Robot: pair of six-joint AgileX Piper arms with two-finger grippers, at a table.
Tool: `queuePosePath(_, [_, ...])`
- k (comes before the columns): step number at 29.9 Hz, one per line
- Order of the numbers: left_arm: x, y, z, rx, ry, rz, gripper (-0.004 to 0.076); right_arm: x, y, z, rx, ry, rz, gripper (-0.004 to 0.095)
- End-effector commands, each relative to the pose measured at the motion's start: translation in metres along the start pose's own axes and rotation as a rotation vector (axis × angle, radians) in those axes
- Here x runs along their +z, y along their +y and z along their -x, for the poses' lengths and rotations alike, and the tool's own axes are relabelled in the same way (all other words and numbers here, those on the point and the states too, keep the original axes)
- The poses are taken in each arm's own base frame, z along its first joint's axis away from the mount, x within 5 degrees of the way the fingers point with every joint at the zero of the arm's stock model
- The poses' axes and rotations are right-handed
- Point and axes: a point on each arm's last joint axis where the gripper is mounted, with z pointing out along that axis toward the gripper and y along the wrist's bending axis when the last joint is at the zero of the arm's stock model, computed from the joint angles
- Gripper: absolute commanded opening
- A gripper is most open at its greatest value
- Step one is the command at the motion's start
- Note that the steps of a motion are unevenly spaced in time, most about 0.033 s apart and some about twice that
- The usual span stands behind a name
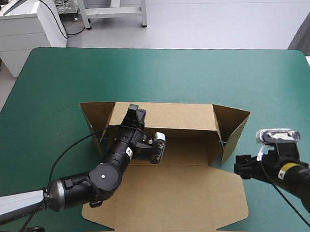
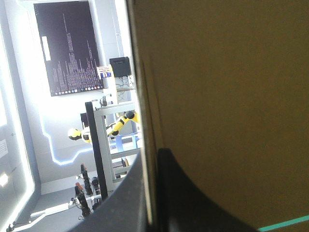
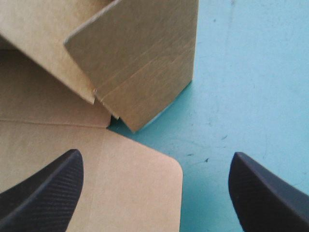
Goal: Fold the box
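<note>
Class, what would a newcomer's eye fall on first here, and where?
The brown box lies mid-table on the teal-green cover, back wall and end flaps raised, lid flat toward the near edge. The left gripper pinches the back wall; the right gripper stands open by the right flap.

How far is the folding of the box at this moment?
Done: on the box, the far wall and both end flaps stand up. In hand: the left gripper is shut on the far wall, while the right gripper hovers open beside the right end flap. Left: the wide near panel lies flat, and the flaps look not yet tucked.
</note>
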Motion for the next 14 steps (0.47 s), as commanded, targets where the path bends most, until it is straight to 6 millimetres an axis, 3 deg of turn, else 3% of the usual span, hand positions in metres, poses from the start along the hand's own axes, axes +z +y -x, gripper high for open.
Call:
queuePosePath(1, [-0.007,0.017,-0.002,0.000,-0.002,0.077,-0.0008,0.002,0.005,0.040,-0.020,-0.084,-0.021,0.0763])
queuePosePath(7, [-0.007,0.017,-0.002,0.000,-0.002,0.077,-0.0008,0.011,0.007,0.100,-0.032,-0.109,-0.058,0.0763])
queuePosePath(11, [-0.007,0.017,-0.002,0.000,-0.002,0.077,-0.0008,0.023,-0.009,0.135,-0.013,-0.052,-0.054,0.0763])
queuePosePath(14, [-0.007,0.017,-0.002,0.000,-0.005,0.076,-0.0008,0.036,-0.024,0.155,0.017,0.050,0.044,0.0763])
